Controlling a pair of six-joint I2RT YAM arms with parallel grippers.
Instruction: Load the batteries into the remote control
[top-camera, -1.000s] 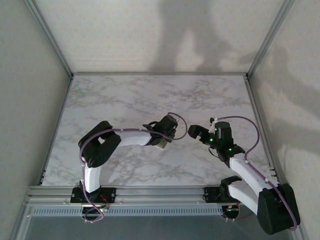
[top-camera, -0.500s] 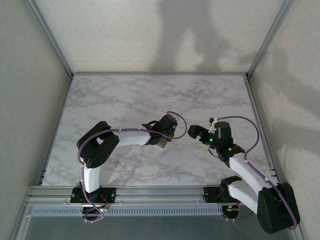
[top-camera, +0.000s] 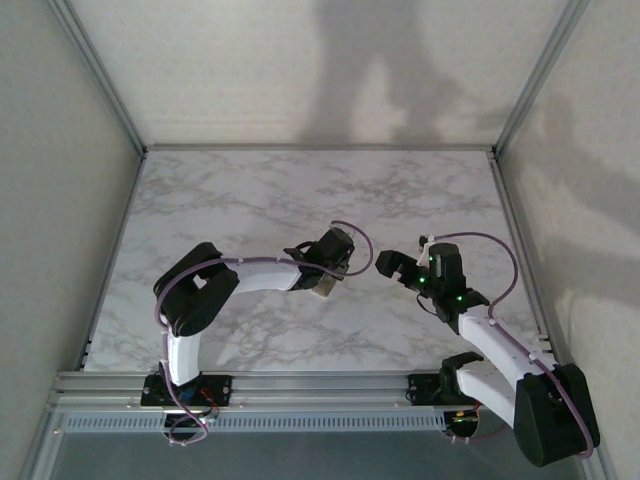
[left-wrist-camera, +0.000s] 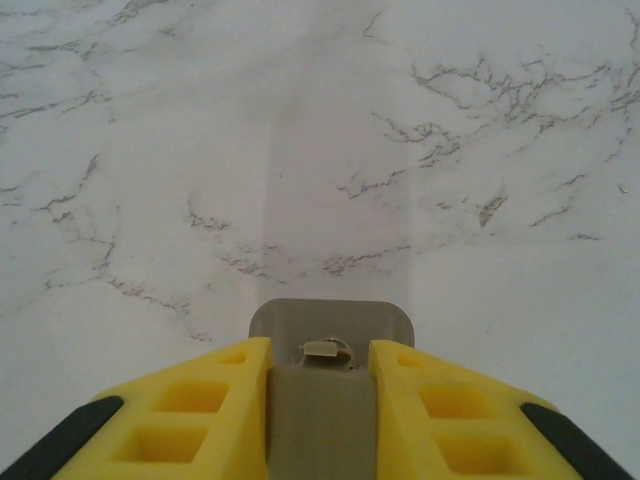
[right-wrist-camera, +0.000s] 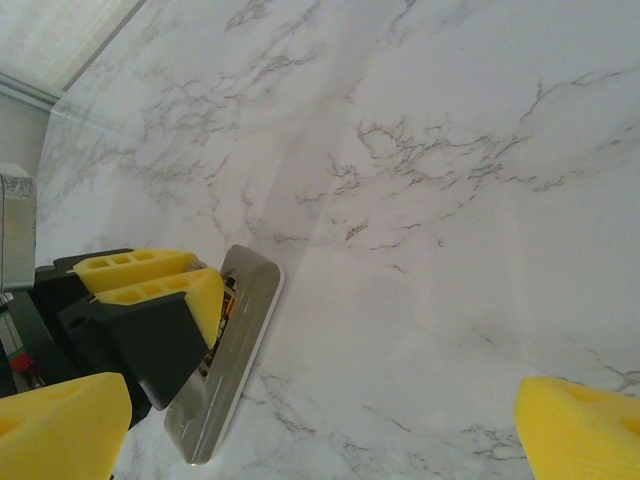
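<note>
1. The left gripper (left-wrist-camera: 320, 352) is pinching the remote control (left-wrist-camera: 322, 410) by its long edges. Its yellow fingers (left-wrist-camera: 205, 405) are pressed flat against both sides, and the handset's rounded end pokes out toward 12 o'clock over the marble table (top-camera: 250, 190).
2. In the right wrist view the remote control (right-wrist-camera: 240, 345) stands on edge at about 8 o'clock, a little off the table by the look of it.
3. An orange-dark sliver (right-wrist-camera: 226, 305) shows between the handset and the left finger. It may be one of the batteries, but it is too small to tell.
4. The right gripper (top-camera: 388, 264) is spread wide with nothing between its fingers, which sit at the lower corners of its own camera view. From above it hangs just at 3 o'clock of the left gripper, near it but apart.
5. Risk: the handset is held only by its thin edges, so a push from the right fingers could pivot it or slide it out of the pinch.
6. Risk: the left fingers cover part of the open back, so a cell pressed in at an angle could jam against a finger or spring out and roll away.
7. Risk: if the right gripper closes in at speed, the two grippers could collide, since the gap between them is small.
8. Against the frame a second ago, the right gripper has not moved. The left arm and the remote are almost where they were.
</note>
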